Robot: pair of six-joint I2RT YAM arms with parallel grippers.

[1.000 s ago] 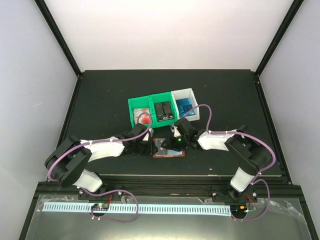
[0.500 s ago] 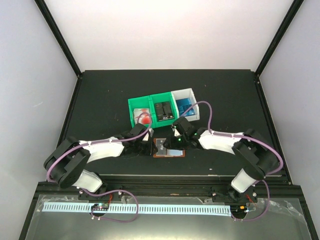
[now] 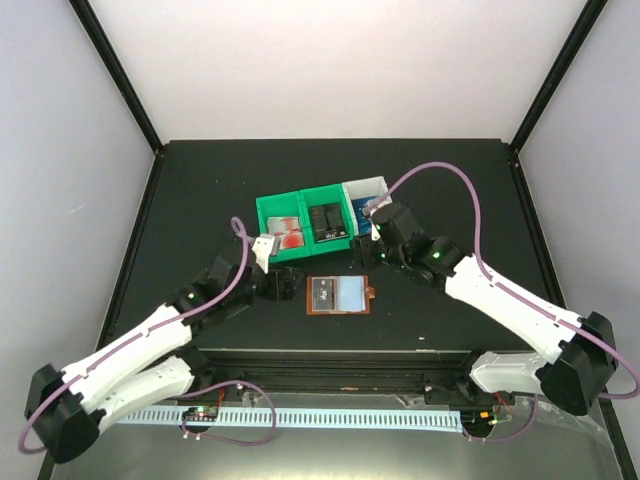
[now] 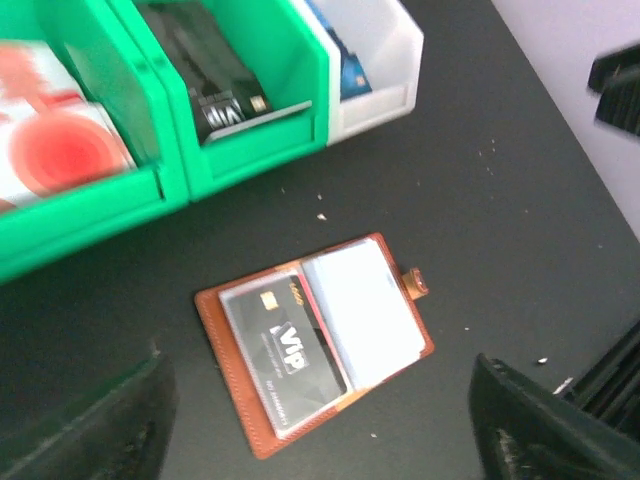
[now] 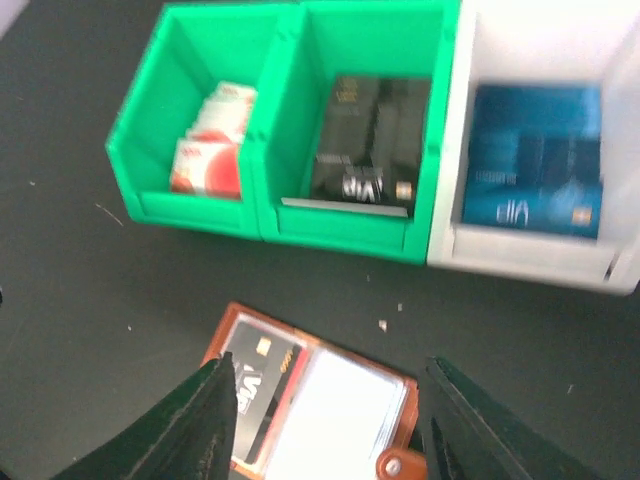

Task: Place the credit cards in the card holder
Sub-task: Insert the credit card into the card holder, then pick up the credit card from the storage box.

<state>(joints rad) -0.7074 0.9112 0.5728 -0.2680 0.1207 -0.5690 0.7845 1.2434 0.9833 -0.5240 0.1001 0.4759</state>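
The card holder [image 3: 337, 296] lies open and flat on the black table, with a black VIP credit card [image 4: 281, 349] in its left clear pocket. Its right pocket [image 4: 360, 312] looks pale and glary. My left gripper [image 3: 283, 284] hangs just left of it, open wide with nothing between the fingers [image 4: 95, 425]. My right gripper [image 3: 372, 252] is above and behind the holder's snap tab [image 5: 400, 465], open and empty too. More credit cards sit in the bins: red-and-white [image 5: 210, 140], black [image 5: 370, 140] and blue [image 5: 535, 170].
A green two-compartment bin [image 3: 300, 215] and a white bin [image 3: 365, 203] stand side by side just behind the card holder. Small pale crumbs [image 4: 320, 216] dot the table between bins and holder. Black frame posts run along the table's edges.
Both grippers have lifted off the card holder and drawn apart, the left one back to the left, the right one up toward the bins. Both have opened; the black card stays in the pocket.
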